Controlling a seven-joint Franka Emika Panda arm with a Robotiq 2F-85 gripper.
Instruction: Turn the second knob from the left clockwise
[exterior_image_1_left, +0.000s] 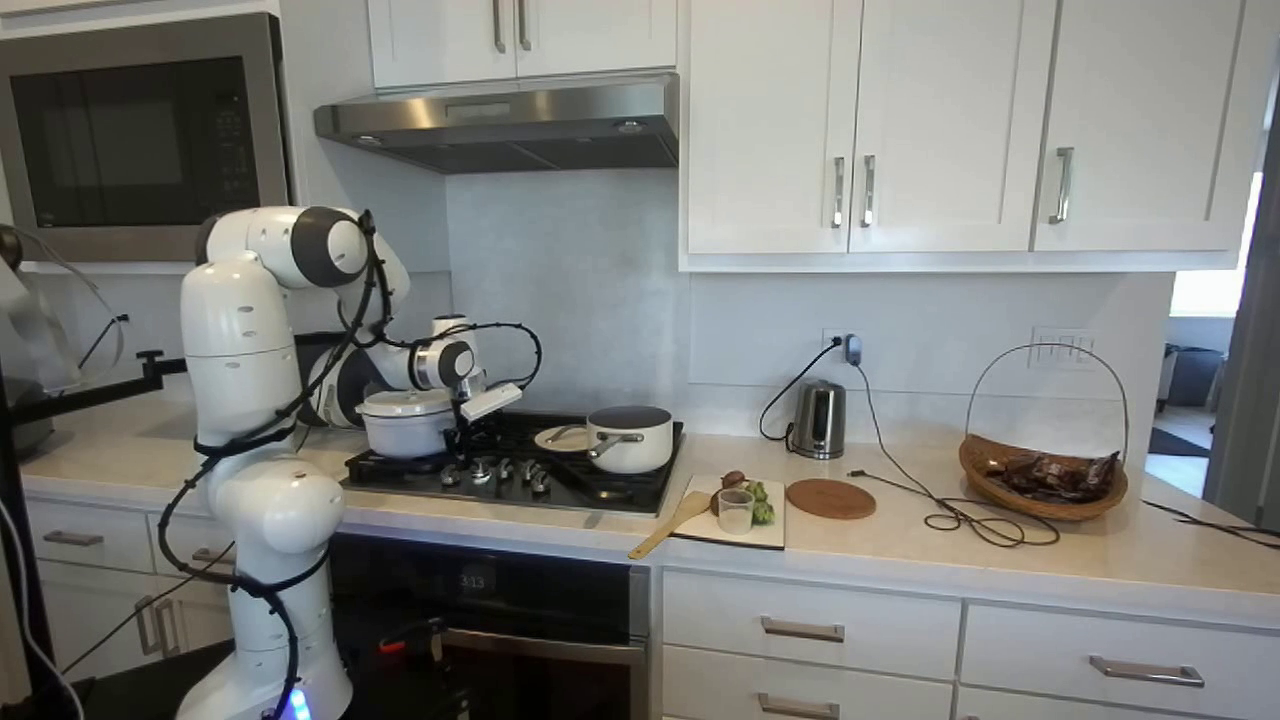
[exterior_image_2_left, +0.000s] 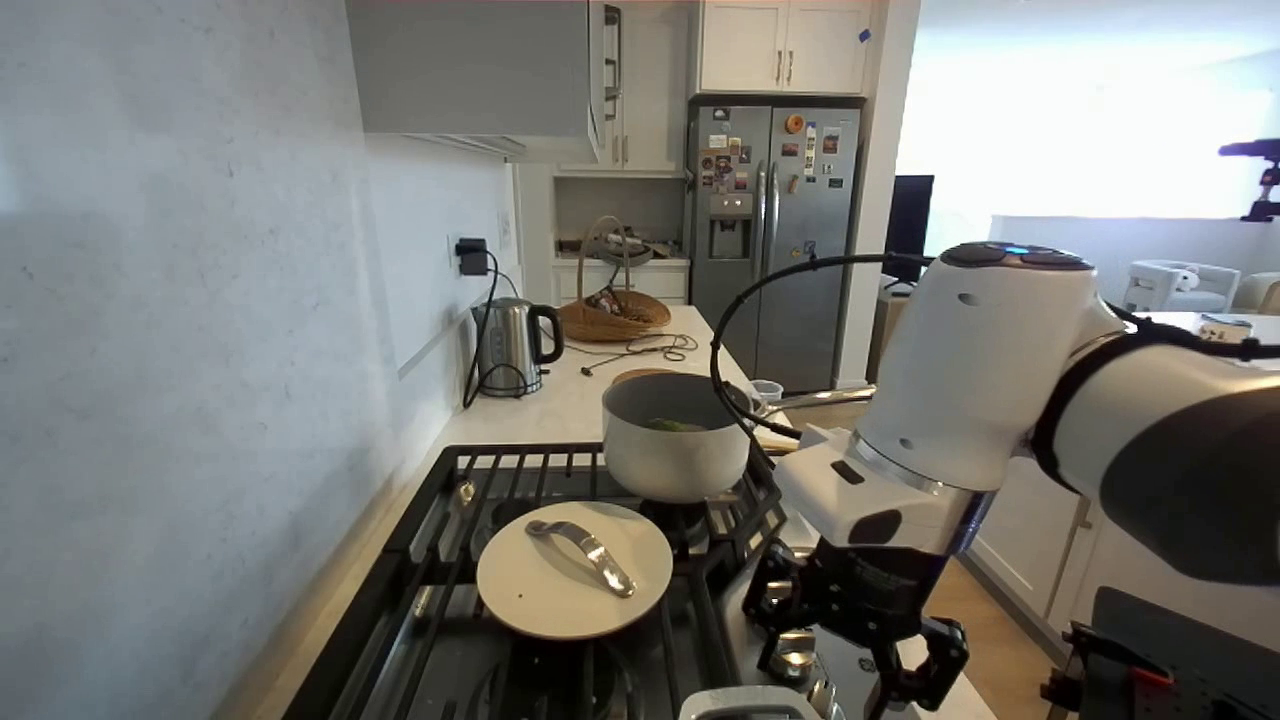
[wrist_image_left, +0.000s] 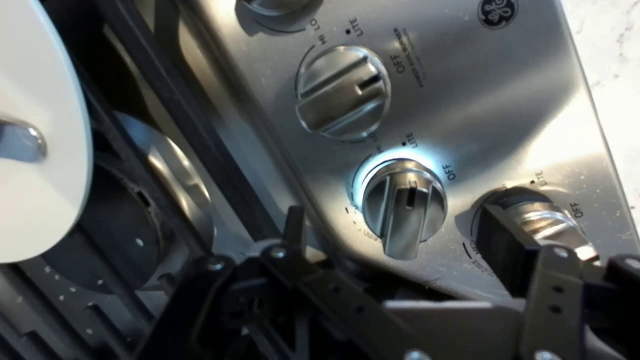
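Several silver knobs sit on the steel stove panel. In the wrist view a knob (wrist_image_left: 407, 215) with a glowing ring appears to be the second from the left. Its black mark points roughly toward LITE. In an exterior view it shows small (exterior_image_1_left: 481, 470). My gripper (wrist_image_left: 395, 220) is open and empty, its fingers wide apart on either side of the lit knob. The right finger overlaps a neighbouring knob (wrist_image_left: 552, 222); I cannot tell whether they touch. Another knob (wrist_image_left: 344, 92) sits above. In an exterior view the gripper (exterior_image_2_left: 830, 670) hangs over the knobs.
A lidded white pot (exterior_image_1_left: 405, 425) stands on the stove, close to the gripper. A cream lid (exterior_image_2_left: 575, 570) lies on the grate (exterior_image_2_left: 690, 625). A white saucepan (exterior_image_2_left: 675, 455) stands behind it. A wooden spatula (exterior_image_1_left: 670, 525) lies at the counter's front edge.
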